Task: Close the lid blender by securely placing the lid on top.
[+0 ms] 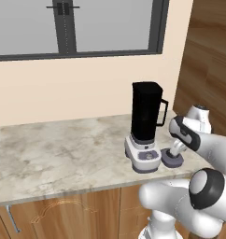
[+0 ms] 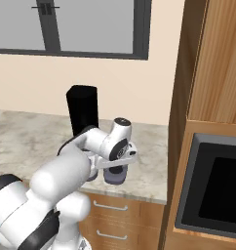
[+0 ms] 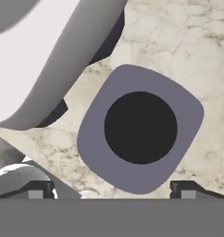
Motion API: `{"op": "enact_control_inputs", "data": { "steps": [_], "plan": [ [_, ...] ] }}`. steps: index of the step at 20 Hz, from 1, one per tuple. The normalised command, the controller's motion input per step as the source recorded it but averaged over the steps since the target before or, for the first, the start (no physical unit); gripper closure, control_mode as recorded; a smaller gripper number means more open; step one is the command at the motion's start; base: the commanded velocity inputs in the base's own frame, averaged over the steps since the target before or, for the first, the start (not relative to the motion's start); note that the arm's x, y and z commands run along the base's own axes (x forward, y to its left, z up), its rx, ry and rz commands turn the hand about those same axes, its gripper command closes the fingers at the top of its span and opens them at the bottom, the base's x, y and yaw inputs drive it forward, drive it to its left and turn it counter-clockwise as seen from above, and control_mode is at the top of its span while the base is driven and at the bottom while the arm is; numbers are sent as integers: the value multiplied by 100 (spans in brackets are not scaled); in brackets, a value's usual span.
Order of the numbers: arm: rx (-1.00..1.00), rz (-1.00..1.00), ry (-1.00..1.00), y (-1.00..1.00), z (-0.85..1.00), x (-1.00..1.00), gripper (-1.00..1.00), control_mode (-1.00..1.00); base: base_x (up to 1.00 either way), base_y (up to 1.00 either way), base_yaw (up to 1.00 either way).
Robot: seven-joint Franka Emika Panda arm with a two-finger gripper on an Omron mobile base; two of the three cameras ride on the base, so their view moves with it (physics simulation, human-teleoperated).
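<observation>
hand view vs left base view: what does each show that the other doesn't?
Hand view alone: the lid seen from straight above, a rounded-square grey-lavender cap with a dark round centre, and the hand with its fingertips spread about as wide as the lid.

Left base view alone: the whole blender, its black jar open on top, and the window above.

Both: the lid lying on the marble counter right beside the blender's base.

No text, label, brand or number can be read. The small button panel (image 1: 147, 155) on the blender (image 1: 144, 127) is too blurred to read.
</observation>
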Motion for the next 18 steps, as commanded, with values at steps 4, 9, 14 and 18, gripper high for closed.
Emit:
{"op": "enact_control_inputs", "data": {
  "steps": [4, 9, 14, 18],
  "plan": [
    [0, 4, -1, -10, -7, 14, -100, -100, 0, 0, 0],
    [0, 0, 0, 2, -17, 15, -100, -100, 0, 0, 0],
    [0, 0, 0, 0, -17, 12, -100, -100, 0, 0, 0],
    [0, 0, 0, 0, -17, 14, -100, -100, 0, 0, 0]
  ]
}}
